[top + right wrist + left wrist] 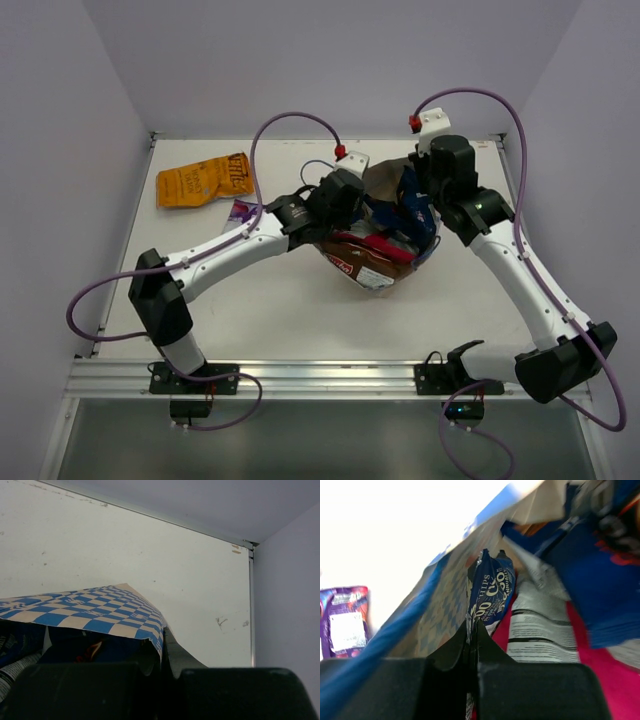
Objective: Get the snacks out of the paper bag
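Near the far left corner of the table (300, 310) an orange packet (203, 180) lies flat. A small purple packet (241, 210) lies just beside the left arm (230, 245). Both are already outside the paper bag (385, 178). The bag lies around the middle of the table, a little toward the far edge. The left gripper (471, 630) is inside its mouth, clenched on the near end of a dark blue packet (491, 587). This packet stands straight ahead of the fingertips, with its long axis in line with them and pointing deeper along the checkered wall. So I judge the pull must go straight back, toward the left edge. A magenta packet (615, 695) lies inside, and a brown-and-white chip bag (365, 268) pokes out at the near side. On the right, the right gripper (164, 662) is clamped on the checkered rim, holding the bag
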### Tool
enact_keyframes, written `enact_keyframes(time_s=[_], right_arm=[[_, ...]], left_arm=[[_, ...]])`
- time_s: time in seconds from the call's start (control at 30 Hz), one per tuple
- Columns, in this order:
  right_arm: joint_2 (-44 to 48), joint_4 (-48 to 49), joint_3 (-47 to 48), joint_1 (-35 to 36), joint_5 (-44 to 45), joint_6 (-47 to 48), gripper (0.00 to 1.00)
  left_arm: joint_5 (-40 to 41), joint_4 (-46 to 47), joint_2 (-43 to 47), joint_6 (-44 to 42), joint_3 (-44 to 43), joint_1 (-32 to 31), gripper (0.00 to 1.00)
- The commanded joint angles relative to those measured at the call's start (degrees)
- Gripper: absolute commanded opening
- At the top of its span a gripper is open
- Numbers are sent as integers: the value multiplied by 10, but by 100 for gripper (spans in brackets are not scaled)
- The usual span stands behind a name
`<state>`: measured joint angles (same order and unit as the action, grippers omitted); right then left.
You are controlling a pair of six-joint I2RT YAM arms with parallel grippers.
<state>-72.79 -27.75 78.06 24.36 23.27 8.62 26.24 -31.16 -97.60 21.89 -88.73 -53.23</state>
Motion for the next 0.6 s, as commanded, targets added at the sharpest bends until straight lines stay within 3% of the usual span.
enact_keyframes(time_s=[0.0, 0.2, 0.4, 0.57], right_arm=[[20, 54, 2, 2, 19, 3, 0], [14, 55, -5, -4, 49, 6, 0], [15, 57, -6, -25, 60, 0, 0], [13, 56, -2, -34, 64, 3, 0]], left_arm=[[-1, 36, 35, -30, -77, 3, 0], [-82, 6, 135, -57, -150, 3, 0], [-93, -98, 239, -73, -156, 3, 0], [-4, -203, 306, -41, -90, 5, 0]])
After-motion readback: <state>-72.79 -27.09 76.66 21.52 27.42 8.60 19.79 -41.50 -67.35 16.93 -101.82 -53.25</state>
